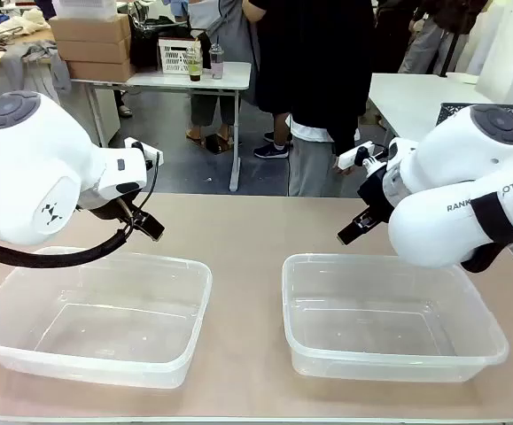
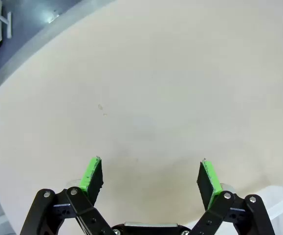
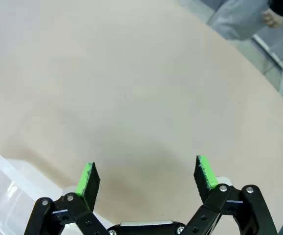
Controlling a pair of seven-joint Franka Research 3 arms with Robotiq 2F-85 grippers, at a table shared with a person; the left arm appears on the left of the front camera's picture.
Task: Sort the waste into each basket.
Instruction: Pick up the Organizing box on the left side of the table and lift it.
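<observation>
The worktop (image 1: 247,221) is flat, pale beige and matt, with a few faint specks visible in the left wrist view. Two items stand directly on it, both along the near edge. The left basket (image 1: 198,310) is a clear plastic tub with rounded corners and a rolled rim. It sits toward the near left corner, slightly askew to the edge. The right basket (image 1: 284,305), of the same kind, sits toward the near right corner. A strip of bare surface separates them, so they do not touch. Both stand upright, open side up.

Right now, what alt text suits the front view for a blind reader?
A left basket and a right basket, clear and empty, sit on a beige table. Behind them, the left gripper and right gripper hang open.
</observation>
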